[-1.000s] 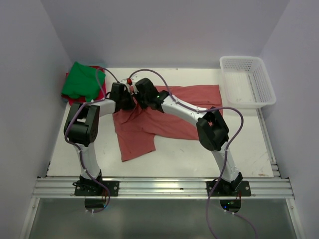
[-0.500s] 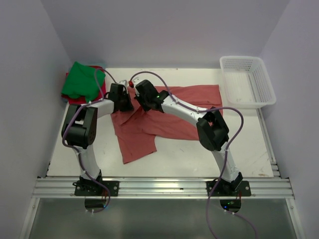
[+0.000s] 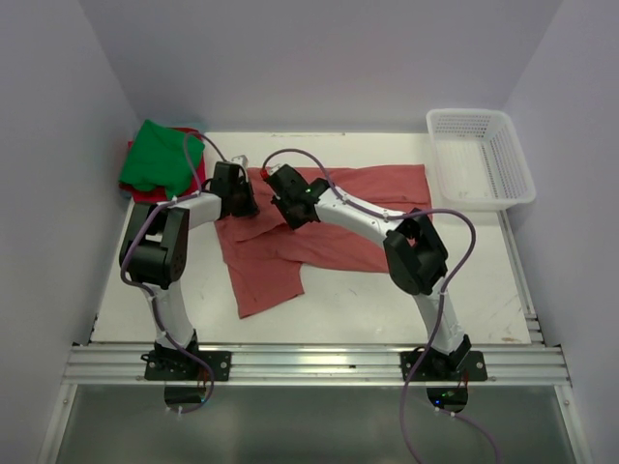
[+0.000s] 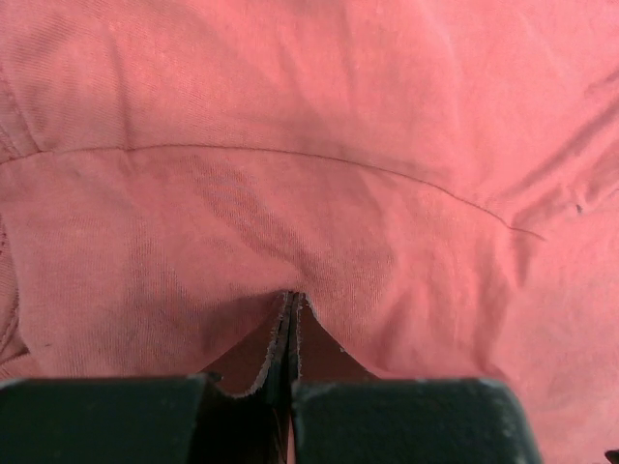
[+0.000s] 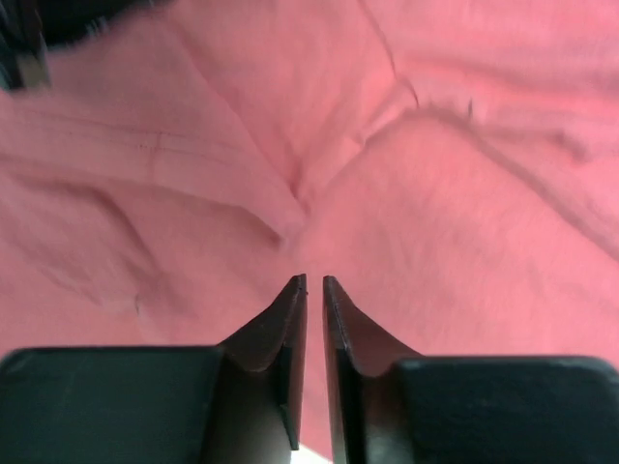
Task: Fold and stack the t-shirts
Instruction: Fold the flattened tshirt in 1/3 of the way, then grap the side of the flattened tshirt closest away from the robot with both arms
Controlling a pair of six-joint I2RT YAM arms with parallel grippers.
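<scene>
So, green t-shirt [image 3: 155,155] sits on the red-pink t-shirt [image 3: 138,193] far left. Left gripper [image 4: 292,300] is pinched shut on the brick-red t-shirt [image 3: 387,184] spread in the middle; right gripper [image 5: 313,282] beside it is barely cracked open, holding nothing.

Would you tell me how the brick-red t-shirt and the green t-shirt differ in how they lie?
The brick-red t-shirt lies spread out and rumpled in the middle; the green t-shirt is folded compactly at the far left corner. The brick-red one covers far more area. The green one rests on a red-pink t-shirt; the brick-red one lies directly on the table. Both show plain cloth, no print.
</scene>
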